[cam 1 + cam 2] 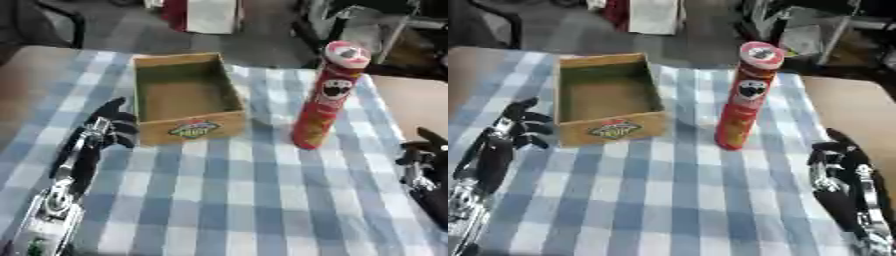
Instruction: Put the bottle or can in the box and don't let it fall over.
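A tall red crisps can with a pale lid stands upright on the checked cloth, right of centre. To its left sits an open wooden box with a coloured label on its front wall; nothing lies inside it. My left hand is held above the cloth just left of the box's front corner, fingers loosely curled and holding nothing. Over at the right edge, my right hand is held above the table, to the right of the can, fingers relaxed, well apart from it.
The blue-and-white checked cloth covers the table, with bare brown tabletop at the far left and right. Beyond the far edge are a dark chair and cluttered floor items.
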Available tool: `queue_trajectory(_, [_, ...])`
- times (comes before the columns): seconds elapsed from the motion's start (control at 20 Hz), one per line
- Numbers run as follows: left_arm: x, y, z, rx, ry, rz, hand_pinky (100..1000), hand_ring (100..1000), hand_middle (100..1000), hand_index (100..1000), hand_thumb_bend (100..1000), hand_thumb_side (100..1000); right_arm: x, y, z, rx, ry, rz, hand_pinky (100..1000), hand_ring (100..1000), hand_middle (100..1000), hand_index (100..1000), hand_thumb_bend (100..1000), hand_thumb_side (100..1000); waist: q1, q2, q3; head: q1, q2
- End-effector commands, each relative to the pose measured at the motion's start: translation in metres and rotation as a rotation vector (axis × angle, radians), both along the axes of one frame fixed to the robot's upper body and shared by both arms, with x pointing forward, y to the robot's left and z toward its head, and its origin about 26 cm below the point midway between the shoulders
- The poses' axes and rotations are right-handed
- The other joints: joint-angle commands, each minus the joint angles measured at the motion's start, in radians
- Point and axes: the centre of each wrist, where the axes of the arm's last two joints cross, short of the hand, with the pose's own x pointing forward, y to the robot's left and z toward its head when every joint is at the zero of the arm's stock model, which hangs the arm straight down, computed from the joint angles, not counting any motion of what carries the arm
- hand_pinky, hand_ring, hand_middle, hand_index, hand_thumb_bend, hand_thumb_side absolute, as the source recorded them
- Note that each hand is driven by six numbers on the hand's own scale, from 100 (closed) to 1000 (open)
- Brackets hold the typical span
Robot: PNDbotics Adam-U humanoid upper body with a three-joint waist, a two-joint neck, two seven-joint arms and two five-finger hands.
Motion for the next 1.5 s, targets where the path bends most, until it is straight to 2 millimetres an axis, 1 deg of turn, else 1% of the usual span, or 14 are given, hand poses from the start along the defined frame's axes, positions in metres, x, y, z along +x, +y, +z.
queue_trajectory(0.05, [0.0, 0.002, 0.007, 0.001, -0.025, 0.003, 542, 651, 666, 937, 290, 1000, 0.0, -0.01, 0.014, -0.05, -0.037, -0.004, 385, 588, 664, 901, 100, 552, 0.004, -0.011, 0.001, 0.002, -0.003])
queue_trajectory(0.35, [0.0, 0.001, 0.007, 0.004, -0.021, -0.002, 542, 653, 666, 937, 291, 1000, 0.003, -0.039, 0.057, -0.211, -0.116, -0.025, 400, 600, 680, 908, 100, 458, 0.001, -0.016, 0.008, -0.005, 0.002])
queue_trajectory(0.4, [0.0, 0.001, 0.006, 0.006, -0.02, -0.003, 542, 653, 666, 937, 291, 1000, 0.004, -0.046, 0.069, -0.257, -0.135, -0.027, 411, 608, 692, 912, 100, 406, 0.0, -0.017, 0.01, -0.006, 0.002])
queue_trajectory(0.6, [0.0, 0.001, 0.007, 0.01, -0.019, -0.008, 542, 654, 666, 937, 292, 1000, 0.008, -0.067, 0.114, -0.436, -0.186, -0.032, 443, 634, 727, 921, 100, 310, -0.004, -0.019, 0.017, -0.009, 0.003])
queue_trajectory(0.75, [0.0, 0.002, 0.007, 0.015, -0.018, -0.012, 542, 654, 666, 937, 292, 1000, 0.011, -0.077, 0.147, -0.535, -0.221, -0.018, 476, 663, 754, 931, 100, 283, -0.007, -0.02, 0.022, -0.014, 0.0])
queue_trajectory(0.85, [0.0, 0.001, 0.006, 0.018, -0.016, -0.015, 542, 655, 666, 937, 292, 1000, 0.015, -0.08, 0.169, -0.588, -0.243, 0.004, 553, 718, 799, 945, 100, 277, -0.009, -0.02, 0.024, -0.02, -0.001])
queue_trajectory(0.95, [0.0, 0.001, 0.006, 0.021, -0.014, -0.018, 542, 655, 666, 937, 292, 1000, 0.02, -0.081, 0.188, -0.644, -0.251, 0.036, 606, 754, 829, 954, 100, 291, -0.01, -0.02, 0.027, -0.025, -0.001])
queue_trajectory(1.0, [0.0, 0.001, 0.006, 0.022, -0.013, -0.02, 542, 656, 666, 936, 292, 1000, 0.023, -0.08, 0.197, -0.673, -0.252, 0.051, 683, 803, 866, 963, 100, 317, -0.011, -0.02, 0.028, -0.027, 0.0])
queue_trajectory(1.05, [0.0, 0.001, 0.005, 0.023, -0.012, -0.021, 542, 656, 666, 936, 292, 1000, 0.026, -0.08, 0.204, -0.697, -0.251, 0.063, 693, 809, 871, 964, 100, 325, -0.011, -0.02, 0.028, -0.028, 0.0])
queue_trajectory(1.1, [0.0, 0.0, 0.005, 0.024, -0.011, -0.024, 542, 656, 666, 936, 292, 1000, 0.03, -0.079, 0.21, -0.719, -0.248, 0.078, 769, 865, 911, 977, 100, 437, -0.01, -0.021, 0.031, -0.032, 0.0])
queue_trajectory(1.15, [0.0, 0.0, 0.005, 0.024, -0.011, -0.026, 542, 656, 666, 936, 292, 1000, 0.034, -0.079, 0.216, -0.736, -0.243, 0.093, 782, 877, 919, 979, 100, 462, -0.008, -0.021, 0.033, -0.034, 0.0])
queue_trajectory(1.2, [0.0, 0.0, 0.005, 0.023, -0.012, -0.028, 542, 657, 666, 936, 291, 1000, 0.039, -0.078, 0.22, -0.749, -0.236, 0.107, 823, 911, 939, 988, 100, 551, -0.006, -0.022, 0.037, -0.037, 0.0])
queue_trajectory(1.4, [0.0, -0.001, 0.006, 0.02, -0.016, -0.032, 542, 657, 666, 936, 292, 1000, 0.06, -0.078, 0.229, -0.784, -0.189, 0.153, 879, 954, 967, 1000, 100, 703, 0.002, -0.022, 0.049, -0.038, 0.002])
queue_trajectory(1.5, [0.0, -0.002, 0.006, 0.02, -0.015, -0.035, 542, 658, 666, 936, 292, 1000, 0.073, -0.077, 0.23, -0.79, -0.16, 0.166, 898, 964, 972, 1000, 100, 740, 0.004, -0.022, 0.053, -0.041, 0.003])
